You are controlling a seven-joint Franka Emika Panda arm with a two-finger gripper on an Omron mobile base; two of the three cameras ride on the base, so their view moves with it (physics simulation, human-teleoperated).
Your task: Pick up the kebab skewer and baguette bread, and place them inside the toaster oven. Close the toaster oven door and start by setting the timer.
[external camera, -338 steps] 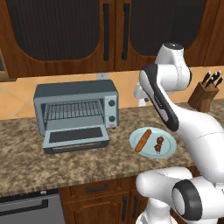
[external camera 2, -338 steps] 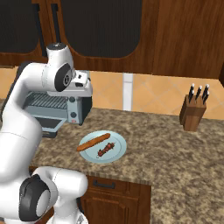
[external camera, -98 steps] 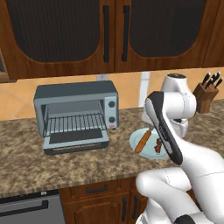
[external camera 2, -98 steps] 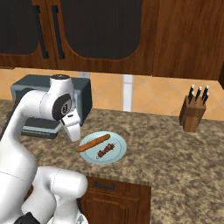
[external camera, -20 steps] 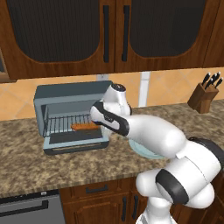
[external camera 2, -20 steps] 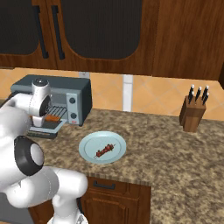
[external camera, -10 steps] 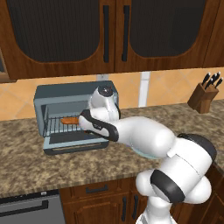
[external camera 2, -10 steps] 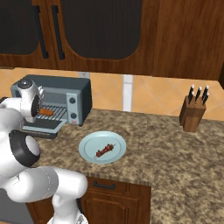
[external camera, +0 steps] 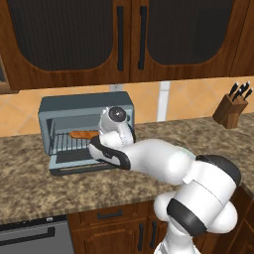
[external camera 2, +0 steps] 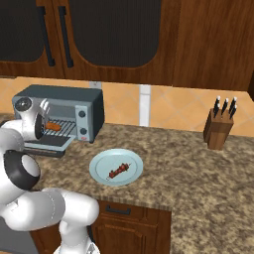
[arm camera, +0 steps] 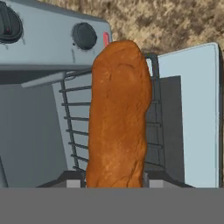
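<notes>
A home kitchen: dark wood cabinets (external camera: 129,39) above a speckled granite counter (external camera 2: 198,178), with a toaster oven (external camera 2: 69,116) and knife block (external camera 2: 221,126).

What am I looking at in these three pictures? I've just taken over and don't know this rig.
A white robot arm on a driving base works at a kitchen counter. Two pictures look over it from behind, left and right; the third looks along its gripper. The gripper is shut on the baguette, holding it over the rack inside the toaster oven, whose door is folded down. On the counter sits a blue plate with the skewer, and a knife block.
</notes>
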